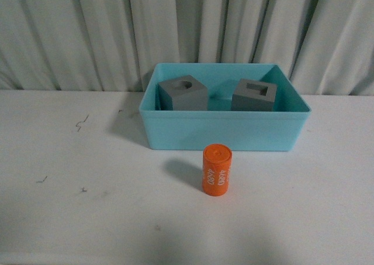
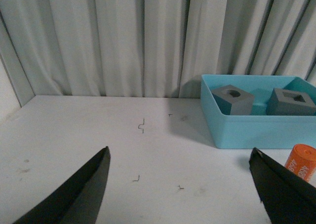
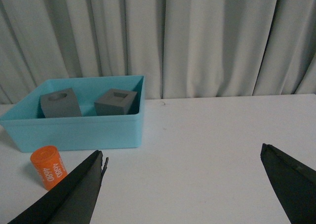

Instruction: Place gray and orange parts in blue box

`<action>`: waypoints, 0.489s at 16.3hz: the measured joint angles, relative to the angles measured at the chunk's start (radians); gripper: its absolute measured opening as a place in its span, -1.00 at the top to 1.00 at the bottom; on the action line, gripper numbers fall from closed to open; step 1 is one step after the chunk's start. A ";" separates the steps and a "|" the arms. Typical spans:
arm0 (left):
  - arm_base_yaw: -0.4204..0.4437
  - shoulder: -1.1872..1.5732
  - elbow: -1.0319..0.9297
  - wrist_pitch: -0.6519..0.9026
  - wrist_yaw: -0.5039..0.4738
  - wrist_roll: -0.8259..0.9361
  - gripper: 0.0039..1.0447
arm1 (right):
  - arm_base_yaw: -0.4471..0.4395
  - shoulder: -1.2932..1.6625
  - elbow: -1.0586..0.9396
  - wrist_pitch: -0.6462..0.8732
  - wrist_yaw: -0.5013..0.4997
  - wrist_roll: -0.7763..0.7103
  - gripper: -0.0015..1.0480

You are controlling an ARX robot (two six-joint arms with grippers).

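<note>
Inside the blue box [image 1: 225, 131]: round-hole gray block [image 1: 183, 95] left, slotted gray block [image 1: 253, 96] right. Just near of it, orange cylinder [image 1: 217, 171] upright on counter [image 1: 70, 183]. My left tool [image 2: 178, 152] and right tool [image 3: 181, 151]: wide, empty.

**Matte black, wedge-shaped claws**

The left claw [image 2: 179, 149] has two dark fingers [image 2: 81, 194], matte black and plain-faced. Each is a broad wedge that narrows to a slim, pointed tip with straight edges. The right claw [image 3: 181, 149] has fingers [image 3: 74, 194] of the same black colour and tapering shape. One of them has a small step in its edge just under the tip.
</note>
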 joint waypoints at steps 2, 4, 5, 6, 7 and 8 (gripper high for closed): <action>0.000 0.000 0.000 0.000 0.000 0.001 -0.89 | 0.000 0.000 0.000 0.000 0.000 0.000 -0.87; 0.000 0.000 0.000 0.000 0.000 0.001 -0.88 | 0.000 0.000 0.000 0.000 0.000 0.000 -0.87; 0.000 0.000 0.000 0.000 0.000 0.000 -0.88 | 0.000 0.000 0.000 0.000 0.000 0.000 -0.87; 0.000 0.000 0.000 0.000 0.000 0.000 -0.88 | 0.000 0.000 0.000 0.000 0.000 0.000 -0.87; 0.000 0.000 0.000 0.000 0.000 0.000 -0.88 | -0.006 0.032 0.038 -0.127 -0.003 0.006 -0.87; 0.000 0.000 0.000 0.000 0.001 0.000 -0.88 | -0.058 0.224 0.129 -0.269 -0.071 -0.005 -0.87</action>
